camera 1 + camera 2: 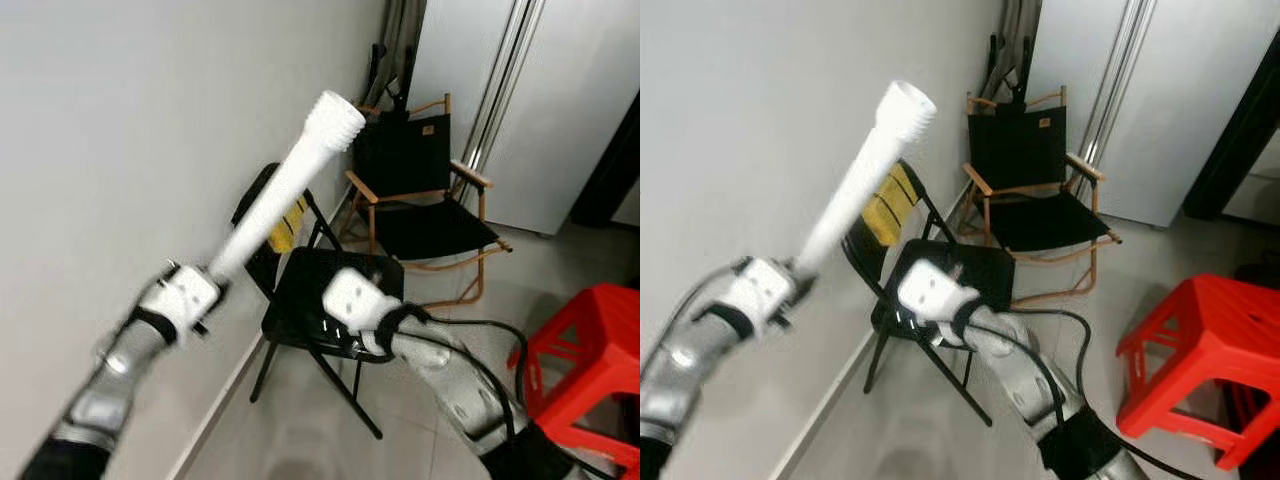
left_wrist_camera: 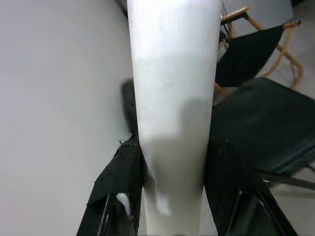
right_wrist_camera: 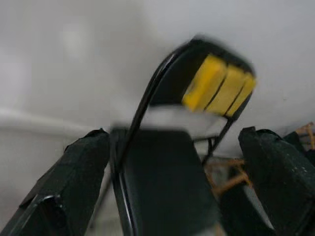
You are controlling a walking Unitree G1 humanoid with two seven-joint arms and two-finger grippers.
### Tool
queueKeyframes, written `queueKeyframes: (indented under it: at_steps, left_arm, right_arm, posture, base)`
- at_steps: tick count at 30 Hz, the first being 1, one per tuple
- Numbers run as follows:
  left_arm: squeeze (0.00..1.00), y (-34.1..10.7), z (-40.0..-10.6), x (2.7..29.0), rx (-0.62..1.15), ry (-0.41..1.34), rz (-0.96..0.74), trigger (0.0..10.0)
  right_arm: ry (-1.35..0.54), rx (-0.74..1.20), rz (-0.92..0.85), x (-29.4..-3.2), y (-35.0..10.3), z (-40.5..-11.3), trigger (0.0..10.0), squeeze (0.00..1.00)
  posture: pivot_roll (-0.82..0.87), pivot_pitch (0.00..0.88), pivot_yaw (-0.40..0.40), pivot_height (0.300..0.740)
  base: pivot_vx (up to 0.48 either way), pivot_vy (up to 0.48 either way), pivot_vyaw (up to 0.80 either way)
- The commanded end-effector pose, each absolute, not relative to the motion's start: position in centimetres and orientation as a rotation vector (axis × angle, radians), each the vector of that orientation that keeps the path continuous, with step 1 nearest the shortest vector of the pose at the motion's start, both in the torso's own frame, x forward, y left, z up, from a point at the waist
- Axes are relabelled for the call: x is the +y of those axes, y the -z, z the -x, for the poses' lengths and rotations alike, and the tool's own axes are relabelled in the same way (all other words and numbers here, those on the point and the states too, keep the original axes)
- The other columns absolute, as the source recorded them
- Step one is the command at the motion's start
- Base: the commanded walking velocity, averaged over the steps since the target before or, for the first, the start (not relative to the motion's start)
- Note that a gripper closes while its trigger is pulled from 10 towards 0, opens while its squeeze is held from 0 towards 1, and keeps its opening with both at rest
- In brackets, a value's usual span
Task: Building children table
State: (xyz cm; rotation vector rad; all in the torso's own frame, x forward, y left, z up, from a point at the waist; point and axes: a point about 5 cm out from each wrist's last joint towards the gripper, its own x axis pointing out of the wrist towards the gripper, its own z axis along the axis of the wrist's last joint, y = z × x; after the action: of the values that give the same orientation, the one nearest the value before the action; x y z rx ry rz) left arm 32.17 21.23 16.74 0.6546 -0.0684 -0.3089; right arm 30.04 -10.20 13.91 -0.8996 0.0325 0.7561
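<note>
A long white table leg (image 1: 285,185) with a ribbed, threaded end (image 1: 335,120) points up and away toward the wall. My left gripper (image 1: 205,280) is shut on its lower end; in the left wrist view the leg (image 2: 172,98) fills the gap between both black fingers (image 2: 118,191). My right gripper (image 3: 172,182) stands open in the air with nothing between its fingers (image 3: 74,172), above the black folding chair (image 3: 162,187). The right wrist housing (image 1: 355,300) hangs over that chair's seat.
A black folding chair (image 1: 320,290) with a yellow back pad (image 1: 288,225) stands against the pale wall. Behind it is a wood-framed black canvas chair (image 1: 420,190). A red plastic stool (image 1: 590,350) stands at the right. Tall pale cabinet doors (image 1: 560,110) lie beyond.
</note>
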Motion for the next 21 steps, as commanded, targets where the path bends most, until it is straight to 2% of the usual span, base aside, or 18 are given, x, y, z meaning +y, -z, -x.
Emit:
queueKeyframes:
  at_steps: [1, 2, 3, 6, 11, 14, 21]
  left_arm:
    - [0.00, -16.3, -32.3, 21.0, -0.050, 0.341, -0.697, 10.0]
    - [0.00, -16.3, -32.3, 21.0, -0.050, 0.341, -0.697, 10.0]
    - [0.00, -16.3, -33.1, 21.3, -0.011, 0.331, -0.753, 10.0]
    - [0.00, -16.0, -34.0, 21.6, 0.057, 0.329, -0.812, 10.0]
    - [0.00, -15.7, -34.5, 21.5, 0.099, 0.361, -0.866, 10.0]
    - [0.00, -15.2, -35.8, 20.4, 0.125, 0.437, -1.130, 10.0]
    - [0.00, -14.6, -36.3, 18.5, 0.099, 0.554, -1.307, 10.0]
  right_arm:
    - [-0.796, 0.040, 0.966, -10.1, -13.2, -29.7, 10.0, 0.00]
    - [-0.796, 0.040, 0.966, -10.1, -13.2, -29.7, 10.0, 0.00]
    - [-0.763, 0.062, 1.082, -11.1, -12.6, -29.9, 10.0, 0.00]
    - [-0.707, 0.059, 1.240, -11.8, -12.4, -30.3, 10.0, 0.00]
    - [-0.680, 0.016, 1.313, -11.8, -13.0, -30.6, 10.0, 0.00]
    - [-0.649, -0.171, 1.415, -10.3, -15.7, -31.5, 10.0, 0.00]
    - [-0.664, -0.340, 1.411, -8.0, -17.3, -31.3, 10.0, 0.00]
  posture:
    - [-0.10, 0.000, -0.027, 0.740]
    - [-0.10, 0.000, -0.027, 0.740]
    - [-0.12, 0.000, -0.019, 0.740]
    - [-0.13, 0.000, -0.007, 0.740]
    - [-0.13, 0.000, -0.005, 0.740]
    - [-0.15, 0.000, 0.008, 0.740]
    - [-0.15, 0.000, 0.011, 0.740]
  base:
    - [0.000, 0.000, 0.00]
    - [0.000, 0.000, 0.00]
    - [0.000, 0.000, 0.00]
    - [0.000, 0.000, 0.00]
    - [0.000, 0.000, 0.00]
    - [0.000, 0.000, 0.00]
    - [0.000, 0.000, 0.00]
